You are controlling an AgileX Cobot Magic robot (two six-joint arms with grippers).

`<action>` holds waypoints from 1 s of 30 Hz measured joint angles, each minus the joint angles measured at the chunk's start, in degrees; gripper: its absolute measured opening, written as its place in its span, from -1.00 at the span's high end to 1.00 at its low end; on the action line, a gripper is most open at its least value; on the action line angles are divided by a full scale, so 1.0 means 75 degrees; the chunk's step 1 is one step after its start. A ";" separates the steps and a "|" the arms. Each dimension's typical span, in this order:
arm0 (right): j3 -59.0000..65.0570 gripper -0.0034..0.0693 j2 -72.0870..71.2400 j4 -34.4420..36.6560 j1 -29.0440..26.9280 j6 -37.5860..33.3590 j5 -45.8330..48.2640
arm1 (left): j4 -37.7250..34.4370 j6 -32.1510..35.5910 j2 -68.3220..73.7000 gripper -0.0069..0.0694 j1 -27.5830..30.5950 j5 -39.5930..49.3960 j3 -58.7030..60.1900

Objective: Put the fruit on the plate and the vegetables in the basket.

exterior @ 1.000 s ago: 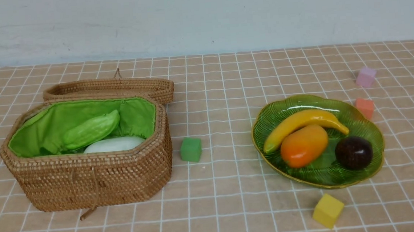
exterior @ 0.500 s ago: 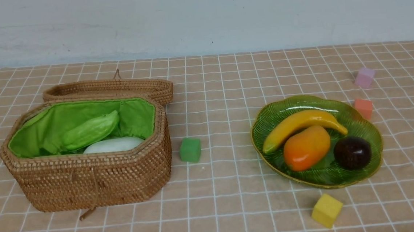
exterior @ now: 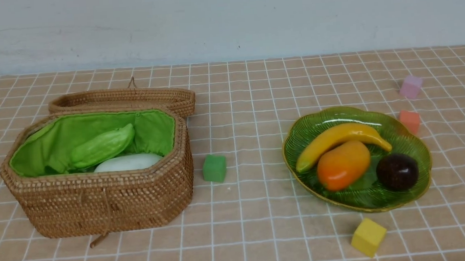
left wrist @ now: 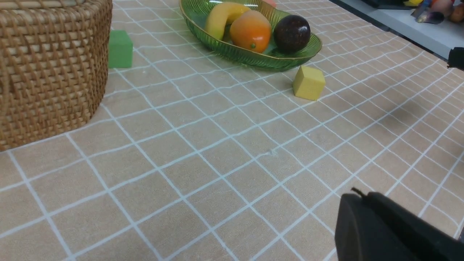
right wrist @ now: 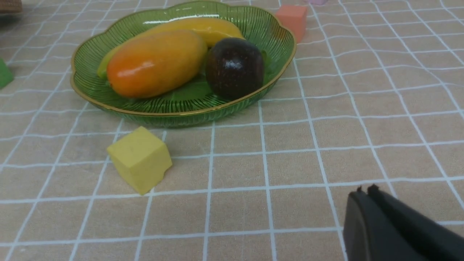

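The basket [exterior: 97,189] stands on the tabletop [exterior: 255,227] at about 9 o'clock in the front view, its woven lid [exterior: 122,99] thrown back behind it at 12 o'clock of the basket. Inside the green lining [exterior: 53,143] lie the ridged light-green gourd [exterior: 102,147], tilted, and the white oblong vegetable [exterior: 128,162] just under it, the two touching. A carrot cannot be made out in the basket.

The plate [exterior: 413,142] sits at about 3 o'clock, well apart from the basket. In it lie the banana [exterior: 339,137] toward the plate's 11 o'clock, the mango [exterior: 343,164] touching it at the centre, and the mangosteen [exterior: 397,171] at the plate's 4 o'clock, just beside the mango.

A green cube [exterior: 214,168] rests between basket and plate, near the basket's 3 o'clock end. A yellow cube [exterior: 368,237] lies just off the plate's 6 o'clock rim, an orange cube [exterior: 410,121] at its 2 o'clock edge, and a pink cube [exterior: 410,86] farther back at 1 o'clock.

Neither arm shows in the front view. In the wrist views the left gripper [left wrist: 357,197] and the right gripper [right wrist: 364,192] each have their jaws pressed together, holding nothing, above bare tabletop. The plate and its fruit lie well apart ahead of the right jaws, with the yellow cube between.
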 joint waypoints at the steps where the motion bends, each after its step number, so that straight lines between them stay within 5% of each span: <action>1: 0.0003 0.92 0.0000 0.0000 0.0000 0.0000 -0.0008 | 0.0000 0.0000 0.0000 0.85 0.0000 0.0000 0.0000; 15: 0.0003 0.91 0.0000 0.0009 0.0000 0.0000 -0.0015 | 0.0132 -0.0003 0.0000 0.81 0.0157 -0.0101 0.0101; 24: 0.0009 0.89 0.0000 0.0009 0.0000 0.0000 -0.0022 | 0.2050 -0.1969 0.0000 0.85 0.3425 -0.1144 0.0640; 30: 0.0009 0.89 0.0000 0.0009 0.0000 0.0000 -0.0029 | 0.2272 -0.2729 0.0000 0.85 0.3873 -0.0154 0.0706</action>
